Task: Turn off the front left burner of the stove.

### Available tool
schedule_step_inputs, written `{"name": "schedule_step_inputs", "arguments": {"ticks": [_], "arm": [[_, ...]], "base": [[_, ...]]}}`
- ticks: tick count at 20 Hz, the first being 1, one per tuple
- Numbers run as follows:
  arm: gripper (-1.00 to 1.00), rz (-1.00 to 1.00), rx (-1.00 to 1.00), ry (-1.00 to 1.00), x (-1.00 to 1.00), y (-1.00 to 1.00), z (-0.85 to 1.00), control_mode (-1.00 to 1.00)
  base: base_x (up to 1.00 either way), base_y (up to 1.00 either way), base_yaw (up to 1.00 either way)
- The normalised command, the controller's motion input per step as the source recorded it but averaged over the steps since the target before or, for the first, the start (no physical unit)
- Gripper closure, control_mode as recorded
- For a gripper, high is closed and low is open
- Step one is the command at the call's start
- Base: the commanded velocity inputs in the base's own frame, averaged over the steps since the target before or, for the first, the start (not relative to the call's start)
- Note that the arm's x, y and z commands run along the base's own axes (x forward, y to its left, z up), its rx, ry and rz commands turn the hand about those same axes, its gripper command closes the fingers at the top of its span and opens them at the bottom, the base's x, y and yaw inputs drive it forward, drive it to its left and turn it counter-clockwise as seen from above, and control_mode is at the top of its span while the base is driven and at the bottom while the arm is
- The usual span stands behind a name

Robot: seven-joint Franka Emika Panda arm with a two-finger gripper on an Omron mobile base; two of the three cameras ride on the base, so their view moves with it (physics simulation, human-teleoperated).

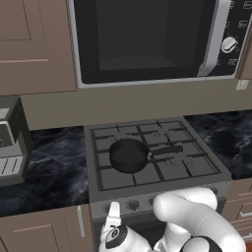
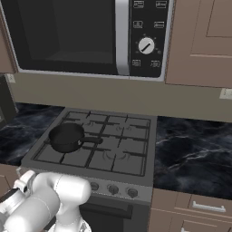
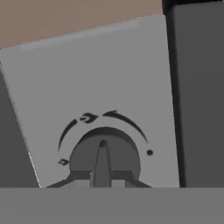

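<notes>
The microwave [image 1: 147, 39], black with a white dial [image 2: 146, 45] on its panel, is mounted above the stove, between brown wall cabinets [image 2: 201, 41]. Below it, the dark marbled counter [image 2: 195, 154] is seen on both sides of the stove [image 2: 97, 145], a grey metal range with a dark cast-iron grate top. A grey appliance [image 1: 12, 142] is set at the counter's left end, well apart from the stove.

The front left burner [image 1: 116, 178] is found at the cooktop's front-left corner, as a square grate section with crossed bars. A round black pan [image 1: 129, 154] is placed on it, toward the left half of the cooktop, with its handle [image 1: 166, 149] pointed to the right. A row of small round knobs [image 2: 113, 189] is carried on the stove's front panel, below the cooktop's front edge.

The white arm [image 1: 192, 216] is lowered in front of this panel, with the gripper [image 1: 113, 211] brought up to the panel's left end. In the hand view, a grey knob [image 3: 104, 159] with a raised ridge is seen very close, on a light grey panel printed with an arc, small flame marks and a dot. The fingertips cannot be made out there, so whether the claw is apart, together or clamped on the knob cannot be told.
</notes>
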Motion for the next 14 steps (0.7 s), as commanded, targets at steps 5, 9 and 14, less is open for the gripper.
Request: {"name": "schedule_step_inputs", "arguments": {"ticks": [5, 9, 14], "arm": [[1.0, -0.11, 0.36, 0.0, 0.17, 0.0, 0.16, -1.0], [1.0, -0.07, 0.32, -0.01, 0.37, 0.0, 0.27, -1.0], [1.0, -0.03, 0.29, -0.04, 0.48, 0.0, 0.3, -1.0]], "base": [[0.0, 0.0, 0.0], [0.0, 0.0, 0.0], [0.0, 0.0, 0.0]]}}
